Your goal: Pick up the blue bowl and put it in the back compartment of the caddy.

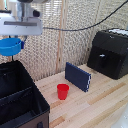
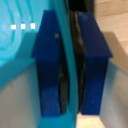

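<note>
The blue bowl (image 1: 9, 47) hangs in the air at the exterior view's left, held by its rim. My gripper (image 1: 21, 44) is shut on it from above. In the wrist view both blue fingers (image 2: 49, 65) press on the bowl's thin rim (image 2: 70, 55), with the bowl's inside (image 2: 17, 45) to one side. Below the bowl stands the caddy (image 1: 36, 95), a large black fabric box split by an inner partition (image 1: 17, 96). The bowl is above the caddy's farther section, the back compartment (image 1: 12, 79), and clear of its walls.
A red cup (image 1: 62, 91) stands on the wooden table (image 1: 95, 107) just beside the caddy. A dark-blue flat book (image 1: 78, 76) stands on edge behind it. A black hard-shelled machine (image 1: 110, 52) sits at the back right, with a cable above.
</note>
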